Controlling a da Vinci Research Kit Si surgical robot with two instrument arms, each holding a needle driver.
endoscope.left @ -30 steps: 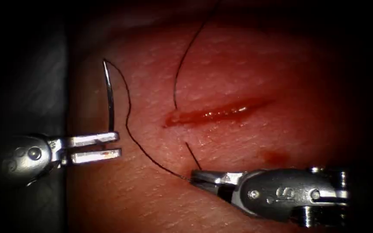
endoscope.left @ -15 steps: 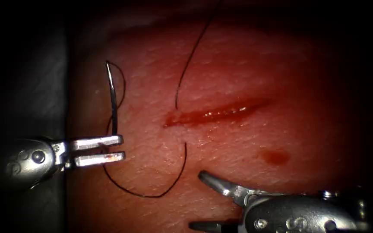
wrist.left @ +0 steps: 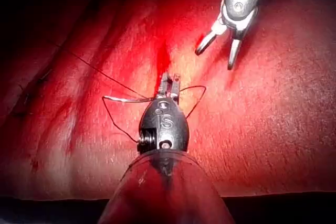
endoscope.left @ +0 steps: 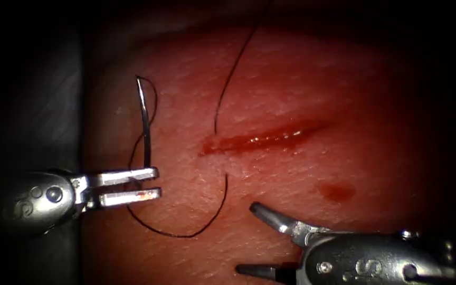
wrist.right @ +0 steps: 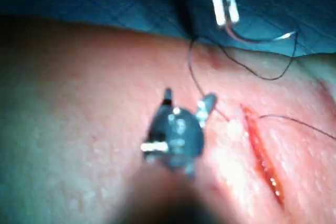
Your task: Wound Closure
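The left tool (endoscope.left: 151,182) sits at the tissue's (endoscope.left: 344,95) left edge, clenched on the curved needle (endoscope.left: 144,124) near one end; the steel arc rises free above its jaws, out of the tissue. Bare pebbled tissue lies between it and the right tool (endoscope.left: 252,237), which gapes, grasping nothing. Black thread (endoscope.left: 186,235) loops between them, entering beside the glistening cut (endoscope.left: 265,138).

Bare tissue (endoscope.left: 376,105) right of the cut (endoscope.left: 265,138) — left, thread (endoscope.left: 186,235) loops across.
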